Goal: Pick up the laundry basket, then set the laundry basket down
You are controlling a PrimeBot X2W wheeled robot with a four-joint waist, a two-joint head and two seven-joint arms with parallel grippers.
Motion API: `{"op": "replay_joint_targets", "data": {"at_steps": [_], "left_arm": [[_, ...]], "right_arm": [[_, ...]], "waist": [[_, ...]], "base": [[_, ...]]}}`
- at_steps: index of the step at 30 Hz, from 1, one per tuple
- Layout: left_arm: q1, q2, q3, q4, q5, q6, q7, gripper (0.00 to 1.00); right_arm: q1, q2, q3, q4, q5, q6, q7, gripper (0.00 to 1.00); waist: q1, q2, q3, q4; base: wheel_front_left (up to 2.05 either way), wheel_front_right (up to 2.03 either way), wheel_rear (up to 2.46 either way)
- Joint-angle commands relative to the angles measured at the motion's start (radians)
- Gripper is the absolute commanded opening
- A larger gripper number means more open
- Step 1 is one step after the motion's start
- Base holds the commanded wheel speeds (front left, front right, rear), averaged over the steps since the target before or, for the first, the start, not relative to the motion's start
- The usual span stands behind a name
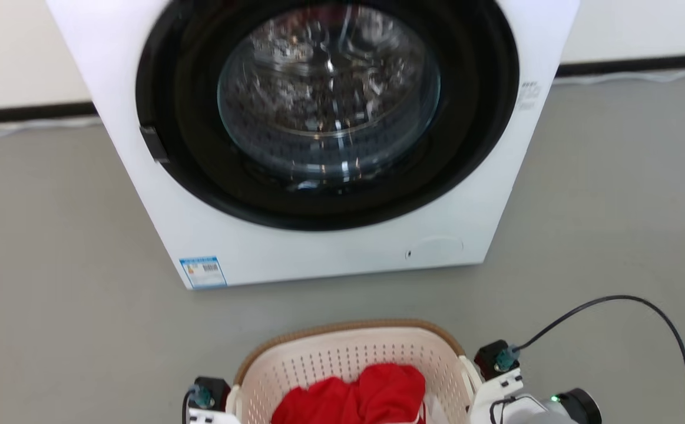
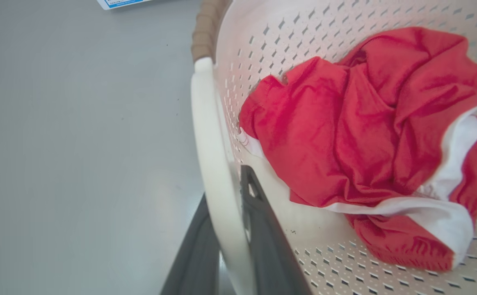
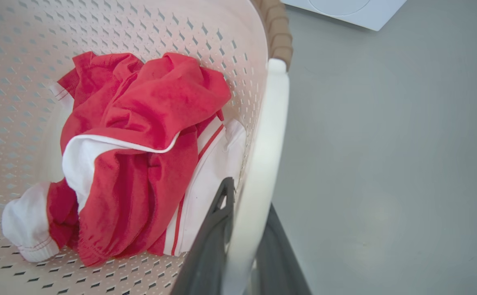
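**Both grippers clamped on laundry basket [image 1: 348, 353] handles**
The basket lies at the near edge of the scene, in front of the washing machine [image 1: 318, 253] and apart from it, with a red-and-white garment [image 2: 345, 123] inside. The left gripper [image 2: 226, 192] is narrowly closed astride the left handle [image 2: 209, 135]. The right gripper [image 3: 249, 196] likewise pinches the right handle [image 3: 269, 123]. Contact with the floor [image 1: 53, 265] cannot be determined.

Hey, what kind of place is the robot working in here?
Probably a laundry area: a white front-loading washing machine stands on a grey floor, and in front of it is a laundry basket holding a red-and-white garment.
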Motion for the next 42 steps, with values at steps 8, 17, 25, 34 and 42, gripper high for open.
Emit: {"op": "replay_joint_targets", "data": {"at_steps": [8, 17, 25, 34, 42], "left_arm": [[0.011, 0.008, -0.033, -0.067, -0.053, 0.002, 0.013, 0.0], [0.01, 0.008, -0.068, -0.079, -0.09, 0.015, 0.016, 0.0], [0.006, 0.008, -0.096, -0.075, -0.118, 0.02, 0.011, 0.0], [0.001, 0.008, -0.123, -0.066, -0.142, 0.024, 0.002, 0.0], [-0.004, 0.008, -0.145, -0.061, -0.163, 0.026, -0.004, 0.0]], "right_arm": [[-0.006, 0.021, 0.053, -0.013, 0.017, 0.009, 0.011, 0.0], [-0.014, 0.021, 0.066, 0.0, 0.032, 0.009, 0.001, 0.0], [-0.019, 0.021, 0.08, 0.006, 0.046, 0.009, -0.009, 0.0], [-0.023, 0.021, 0.089, 0.017, 0.058, 0.009, -0.021, 0.0], [-0.028, 0.021, 0.096, 0.024, 0.066, 0.009, -0.031, 0.0]], "waist": [[0.0, 0.0, -0.071, 0.003], [0.0, 0.0, -0.084, 0.007], [0.0, 0.0, -0.085, 0.006], [0.0, 0.0, -0.086, 0.005], [0.0, 0.0, -0.081, 0.006]], "base": [[0.0, 0.0, 0.0], [0.0, 0.0, 0.0], [0.0, 0.0, 0.0], [0.0, 0.0, 0.0], [0.0, 0.0, 0.0]]}}
